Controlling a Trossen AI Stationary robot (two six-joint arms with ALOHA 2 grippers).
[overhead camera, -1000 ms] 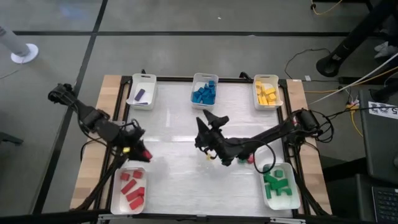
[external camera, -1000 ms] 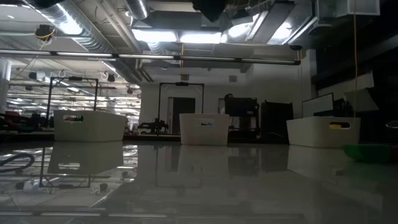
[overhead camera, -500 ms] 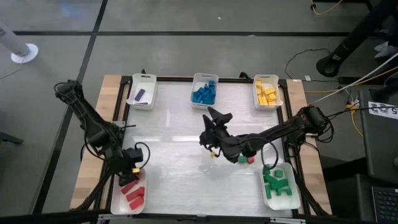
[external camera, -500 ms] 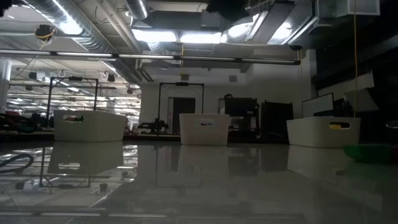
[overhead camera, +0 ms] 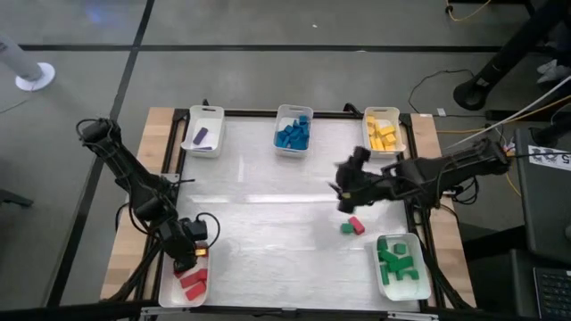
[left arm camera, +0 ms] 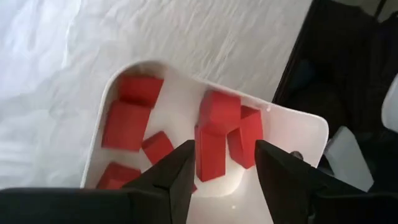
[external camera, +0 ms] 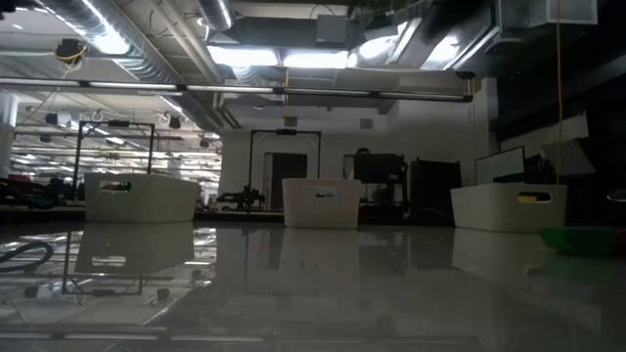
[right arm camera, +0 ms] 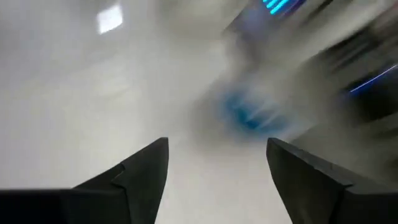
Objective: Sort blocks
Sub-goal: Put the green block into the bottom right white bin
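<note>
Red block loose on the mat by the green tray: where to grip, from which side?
Take the red block from straight above, fingers across its short width. It lies flat and tilted, with a green block touching its left long side, so move that clear before closing on the long sides. The right gripper, open, is nearest.

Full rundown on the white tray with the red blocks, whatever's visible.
The white rectangular plastic tray has rounded corners and glossy walls, and sits flat at the table's near-left corner. It holds a loose, unstacked pile of red blocks, cubes and short bars, some leaning on each other. The left gripper hangs directly over it with fingers apart, nothing between them, not touching the tray.
</note>
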